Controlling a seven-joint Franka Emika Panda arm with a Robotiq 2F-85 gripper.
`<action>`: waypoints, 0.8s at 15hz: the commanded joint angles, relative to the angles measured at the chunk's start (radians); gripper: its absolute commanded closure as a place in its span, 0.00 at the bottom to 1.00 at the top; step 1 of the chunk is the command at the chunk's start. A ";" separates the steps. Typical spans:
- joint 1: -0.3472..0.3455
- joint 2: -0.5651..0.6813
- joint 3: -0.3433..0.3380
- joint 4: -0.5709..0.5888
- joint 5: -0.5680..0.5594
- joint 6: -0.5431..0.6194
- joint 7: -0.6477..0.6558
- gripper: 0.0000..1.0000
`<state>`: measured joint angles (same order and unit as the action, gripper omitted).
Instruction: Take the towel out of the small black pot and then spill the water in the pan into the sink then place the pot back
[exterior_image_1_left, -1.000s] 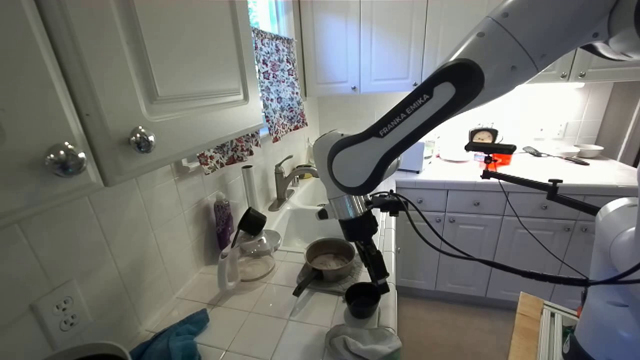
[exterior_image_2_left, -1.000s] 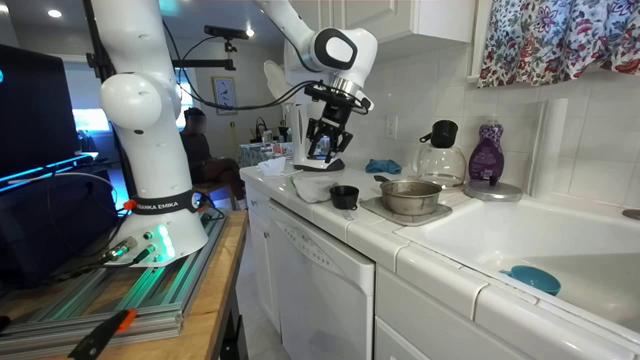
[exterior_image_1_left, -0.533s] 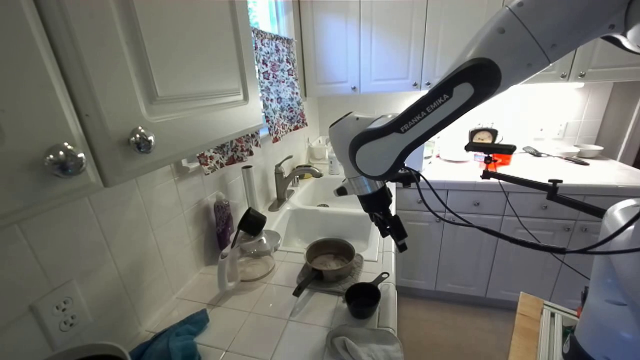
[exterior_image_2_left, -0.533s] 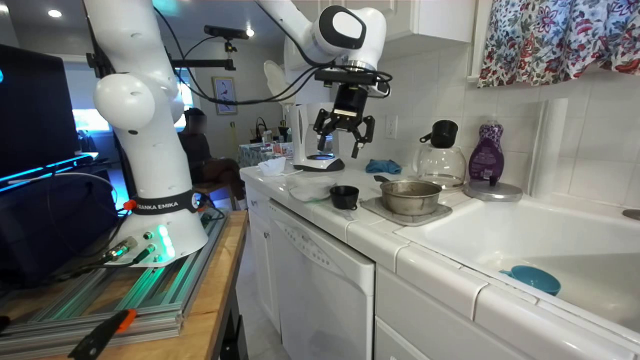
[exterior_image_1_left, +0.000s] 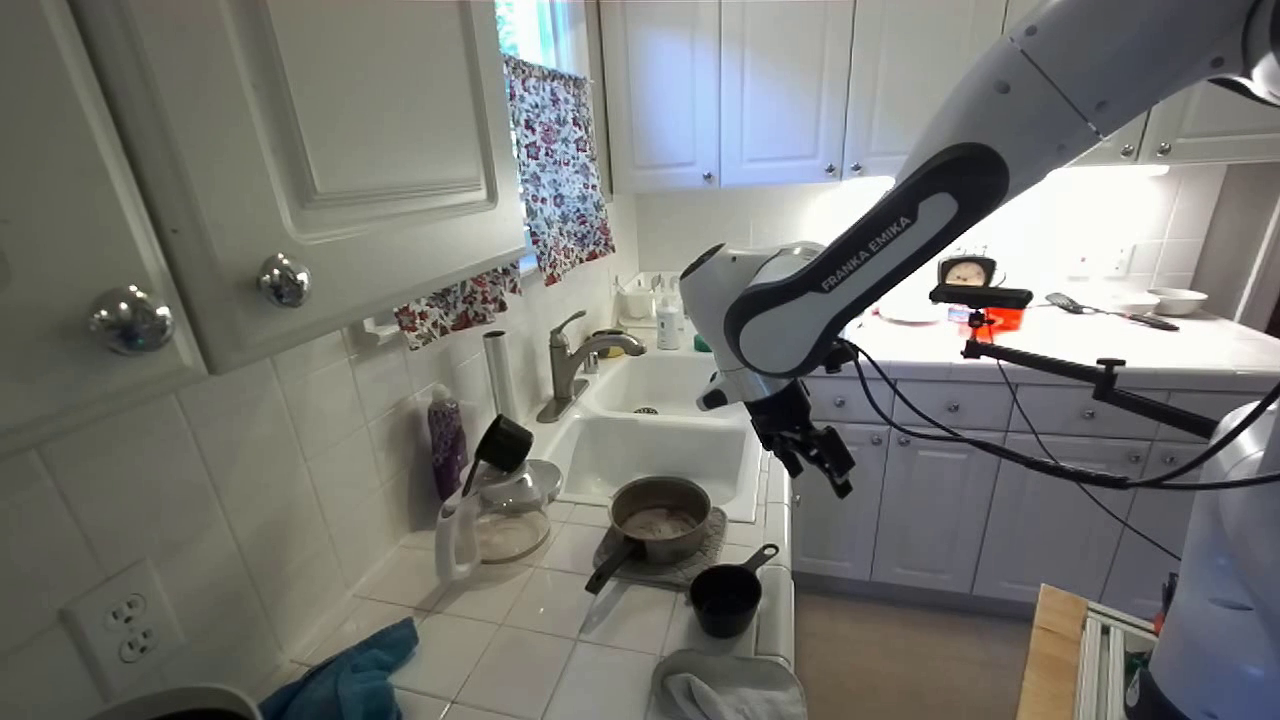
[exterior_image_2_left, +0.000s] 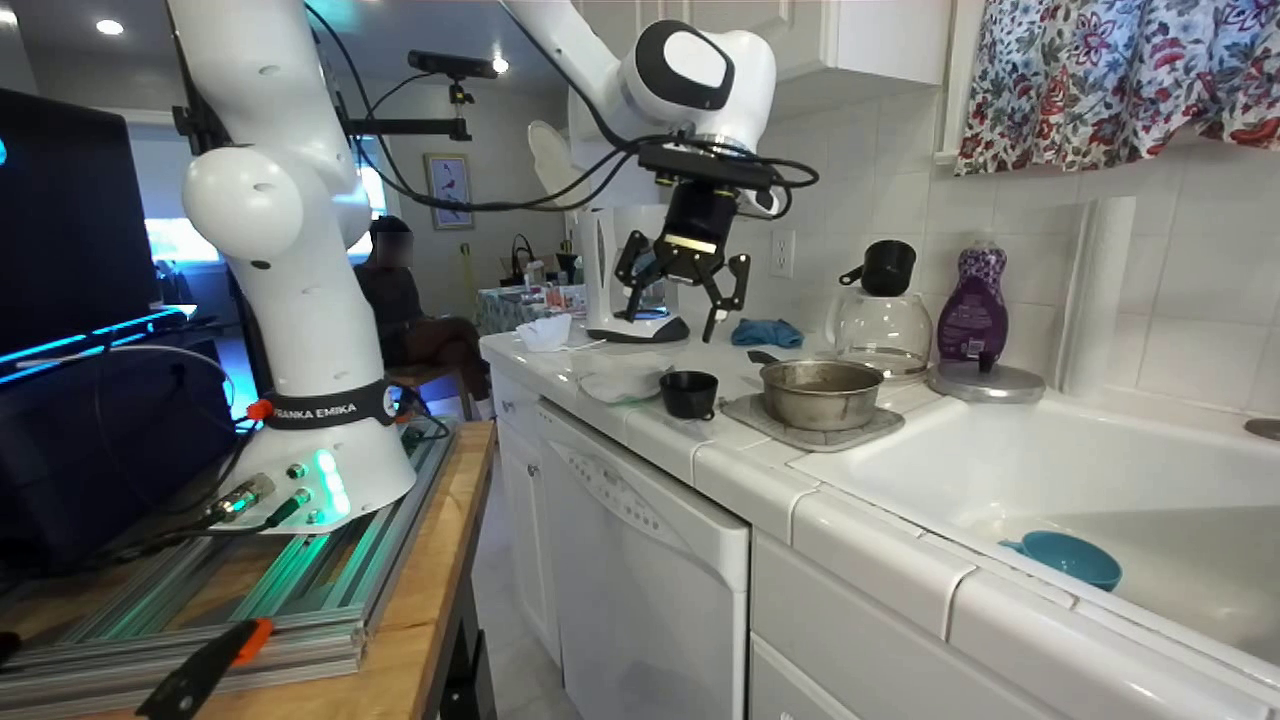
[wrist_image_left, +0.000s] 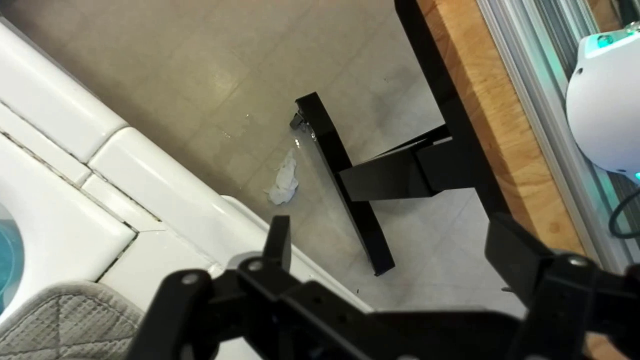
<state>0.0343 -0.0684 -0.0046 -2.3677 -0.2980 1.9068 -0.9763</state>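
On the tiled counter (exterior_image_1_left: 525, 655): small black pot (exterior_image_1_left: 724, 602), upright.
Round body, dark interior, hole in the handle tip; it stands between the saucepan (exterior_image_1_left: 662, 525) and gray towel (exterior_image_1_left: 738, 688). Gripper (exterior_image_2_left: 669, 325) fingers stand apart.

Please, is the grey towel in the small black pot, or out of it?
Out. In an exterior view, the grey towel lies on the counter beside the small black pot.

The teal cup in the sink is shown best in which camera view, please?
An exterior view: there the teal cup is mostly visible. The wrist view catches only a cropped edge; no further view shows it.
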 joint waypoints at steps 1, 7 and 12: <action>-0.002 0.000 0.005 -0.003 0.000 0.001 0.000 0.00; 0.000 0.162 0.010 0.061 0.040 0.028 -0.133 0.00; -0.001 0.302 0.042 0.150 0.018 0.010 -0.163 0.00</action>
<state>0.0363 0.1415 0.0143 -2.3004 -0.2855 1.9383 -1.1150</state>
